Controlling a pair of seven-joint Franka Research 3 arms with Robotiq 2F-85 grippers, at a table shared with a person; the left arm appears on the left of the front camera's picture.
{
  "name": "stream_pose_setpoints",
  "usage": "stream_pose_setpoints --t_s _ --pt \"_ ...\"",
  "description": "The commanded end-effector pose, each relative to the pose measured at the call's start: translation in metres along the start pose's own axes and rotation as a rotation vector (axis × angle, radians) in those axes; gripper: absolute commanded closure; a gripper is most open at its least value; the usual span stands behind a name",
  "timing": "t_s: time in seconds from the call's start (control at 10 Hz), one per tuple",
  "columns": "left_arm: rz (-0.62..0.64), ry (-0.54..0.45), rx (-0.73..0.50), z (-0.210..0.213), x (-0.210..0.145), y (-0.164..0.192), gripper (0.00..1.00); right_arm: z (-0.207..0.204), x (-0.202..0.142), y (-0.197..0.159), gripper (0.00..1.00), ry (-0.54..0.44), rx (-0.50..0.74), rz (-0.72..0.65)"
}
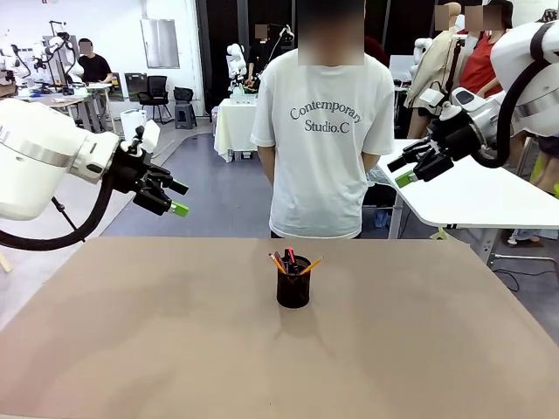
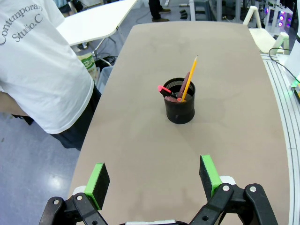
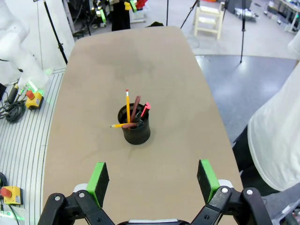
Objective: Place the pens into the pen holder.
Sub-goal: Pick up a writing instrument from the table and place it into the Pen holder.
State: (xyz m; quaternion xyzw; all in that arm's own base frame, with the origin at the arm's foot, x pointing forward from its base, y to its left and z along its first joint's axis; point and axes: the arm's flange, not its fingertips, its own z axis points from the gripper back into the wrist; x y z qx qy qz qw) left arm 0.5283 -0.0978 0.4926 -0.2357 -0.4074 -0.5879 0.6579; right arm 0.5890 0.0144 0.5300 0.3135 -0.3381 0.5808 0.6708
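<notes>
The black mesh pen holder [image 1: 293,287] stands upright at the middle of the brown table [image 1: 131,332]. Inside it lean a yellow-orange pencil [image 2: 189,77], a brownish-pink pen [image 2: 184,83] and a dark pen with a red tip [image 2: 164,89]. From the right wrist I see the holder [image 3: 135,130], the pencil [image 3: 127,104], the brownish-pink pen [image 3: 135,108], the red tip [image 3: 146,108] and a short yellow end [image 3: 117,125] poking sideways at the rim. My left gripper [image 1: 181,198] [image 2: 154,178] hangs open and empty, high at the left. My right gripper [image 1: 399,172] [image 3: 153,177] is open and empty, high at the right.
A person in a white T-shirt [image 1: 327,131] stands at the far edge of the table, hands behind the back. A white table [image 1: 472,192] stands behind at the right. Cables and a red button box [image 3: 31,99] lie beside the table's side rail.
</notes>
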Motion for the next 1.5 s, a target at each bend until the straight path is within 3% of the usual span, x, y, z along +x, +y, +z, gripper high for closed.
stream_pose_setpoints --t_s 0.0,1.4 --pt "-0.002 -0.003 -0.007 0.0012 0.0007 -0.0008 0.00 -0.0017 0.0018 -0.0005 0.00 0.002 -0.005 0.003" --pt "-0.002 -0.003 -0.007 0.0012 0.0007 -0.0008 0.00 -0.0017 0.0018 -0.0005 0.00 0.002 -0.005 0.003"
